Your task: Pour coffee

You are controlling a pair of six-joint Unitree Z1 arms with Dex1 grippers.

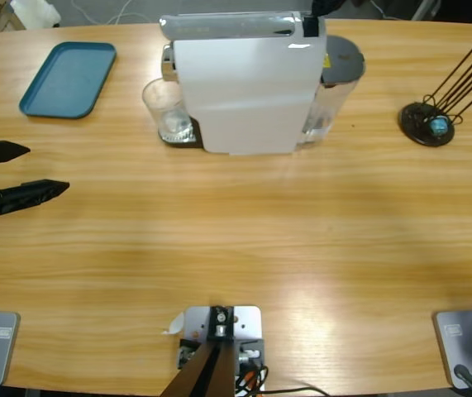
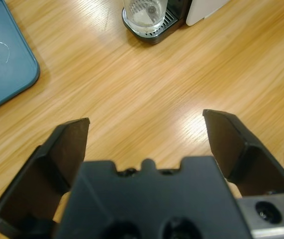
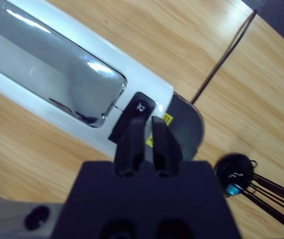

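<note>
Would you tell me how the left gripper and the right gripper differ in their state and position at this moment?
The left gripper has its jaws spread wide, while the right gripper has its jaws closed together. The left gripper hovers over bare table, apart from the glass, while the right gripper sits above the coffee machine, its tips at the black button. Neither holds anything.
</note>
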